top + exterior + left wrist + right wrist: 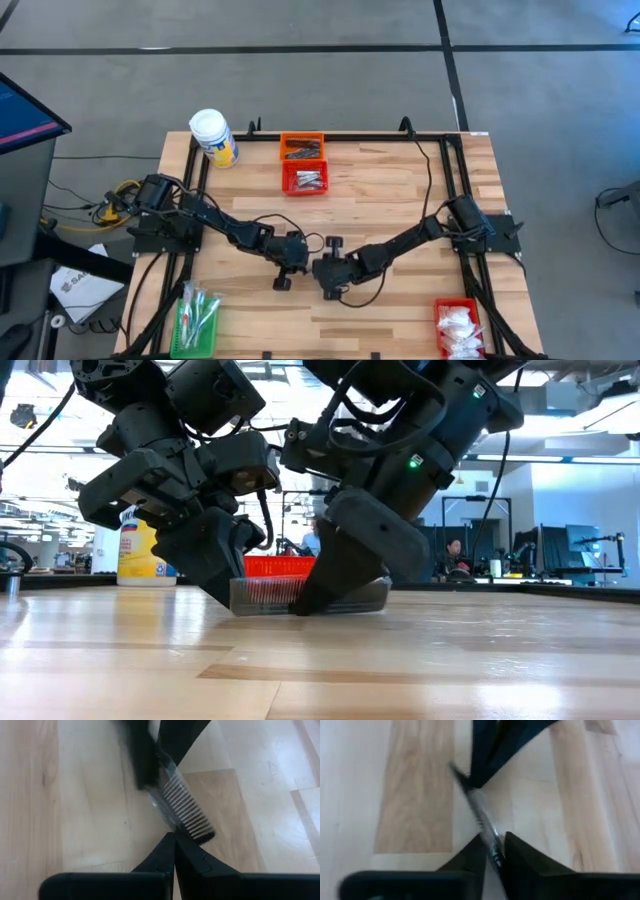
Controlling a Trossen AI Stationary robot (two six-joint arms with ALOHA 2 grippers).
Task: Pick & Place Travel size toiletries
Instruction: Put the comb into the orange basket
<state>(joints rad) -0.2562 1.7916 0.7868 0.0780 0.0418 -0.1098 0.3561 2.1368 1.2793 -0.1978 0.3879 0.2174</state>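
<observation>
The left gripper (174, 837) is pressed together on one end of a clear-wrapped comb (182, 805), its dark teeth showing through the plastic. The right gripper (492, 842) is closing its fingers on the other end of the same comb (480, 815), so both arms meet at the middle of the wooden table (400, 190), tips low against the boards. From table height the comb (265, 595) lies between the two grippers just above the wood. Farther off, an orange basket (301, 146) and a red basket (305, 179) sit at the far edge beside a white jar (212, 136); a green basket (196, 322) and another red basket (457, 325) hold more toiletries at the near corners.
</observation>
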